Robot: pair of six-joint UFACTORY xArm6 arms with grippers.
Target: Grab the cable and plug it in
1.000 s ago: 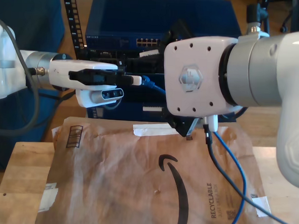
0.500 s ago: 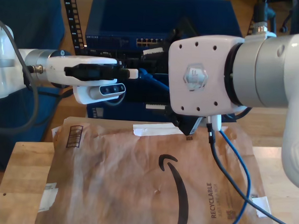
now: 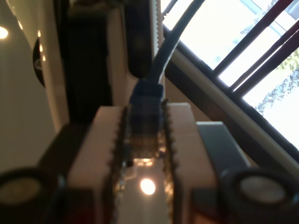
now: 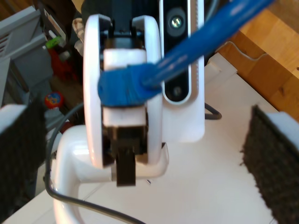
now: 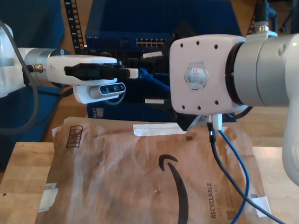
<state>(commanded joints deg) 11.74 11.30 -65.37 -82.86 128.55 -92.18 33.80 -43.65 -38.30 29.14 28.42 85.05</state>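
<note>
**Plug clamped in my first gripper, second gripper spread wide**

Open room is tight. In the exterior view my first gripper (image 5: 134, 73) reaches in level from that view's left and ends just short of my second arm's big white wrist housing (image 5: 198, 74), which blocks much of the dark blue rack (image 5: 118, 21) behind. A row of ports on the network switch (image 5: 147, 42) shows above the gap between them. Below both arms a brown paper mailer (image 5: 112, 180) covers most of the wooden table (image 5: 22, 176).

My first gripper is clenched on the cable (image 3: 147, 116): the blue plug sits between its white serrated pads (image 3: 180, 140). From there the cable runs behind the housing and drops down over the mailer at the exterior view's right.

My second gripper (image 4: 145, 140) is released, its black pads (image 4: 270, 158) well apart, facing the held plug.

The mailer reads "RECYCLABLE" beside a curved arrow logo.
</note>
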